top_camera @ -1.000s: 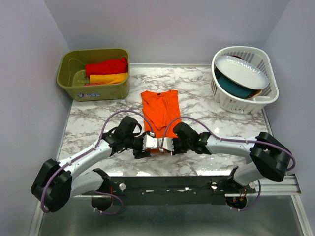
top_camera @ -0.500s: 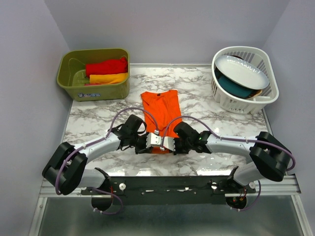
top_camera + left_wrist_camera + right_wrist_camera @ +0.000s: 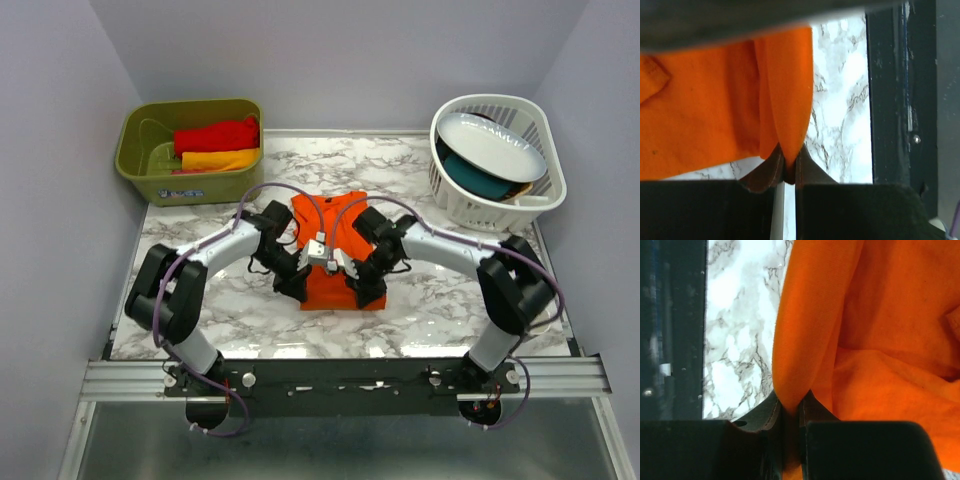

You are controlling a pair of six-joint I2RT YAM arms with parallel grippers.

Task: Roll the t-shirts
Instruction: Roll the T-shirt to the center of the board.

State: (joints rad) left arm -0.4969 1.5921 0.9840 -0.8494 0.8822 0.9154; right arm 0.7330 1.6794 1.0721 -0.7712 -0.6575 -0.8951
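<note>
The bright orange t-shirt [image 3: 334, 287] lies mid-table, and both grippers pinch a fold of it. My left gripper [image 3: 299, 284] is shut on the shirt's left edge; in the left wrist view the cloth [image 3: 715, 110] runs up from between the pads of that gripper [image 3: 788, 165]. My right gripper [image 3: 368, 292] is shut on the right edge, where the cloth [image 3: 880, 340] is nipped in the same gripper [image 3: 791, 405]. A red t-shirt [image 3: 215, 135] and a yellow-orange t-shirt [image 3: 220, 158] lie rolled in the olive bin [image 3: 145, 172].
A white laundry basket [image 3: 540, 203] at the back right holds a white plate [image 3: 492, 145] over a teal item [image 3: 475, 176]. The black rail [image 3: 340, 378] runs along the table's near edge. Both forearms arch over the marble tabletop [image 3: 200, 300] on either side of the shirt.
The left gripper has shut on the shirt's near edge. Both grippers have stayed close to the near edge.
</note>
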